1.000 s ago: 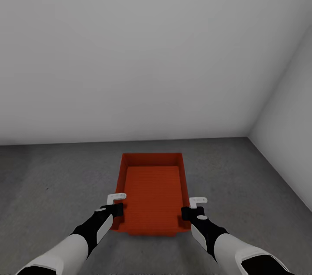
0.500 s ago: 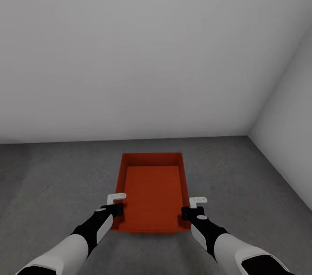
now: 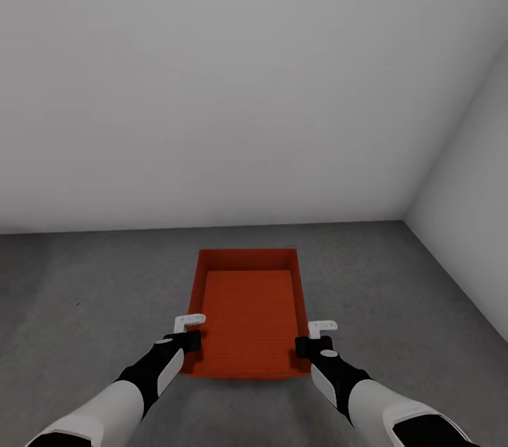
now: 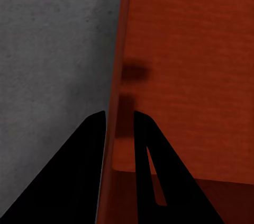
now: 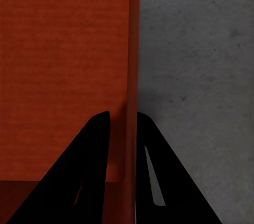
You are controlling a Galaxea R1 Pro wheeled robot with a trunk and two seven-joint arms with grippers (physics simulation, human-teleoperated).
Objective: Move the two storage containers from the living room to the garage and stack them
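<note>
The left gripper (image 3: 192,341) is clamped narrowly over the left side wall of the red-orange rectangular open-topped plastic storage container (image 3: 248,313), one black finger (image 4: 79,171) outside the wall and one inside. The container sits before the robot over the dark grey mottled concrete floor (image 3: 85,292), near the plain white-grey walls (image 3: 212,80) of a corner. The right gripper (image 3: 305,346) pinches the right side wall likewise, its fingers (image 5: 90,171) straddling the rim.

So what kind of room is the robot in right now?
Probably a garage or a bare utility room: a dark grey concrete floor, plain white-grey walls meeting in a corner, and one red-orange storage container gripped at both sides.
</note>
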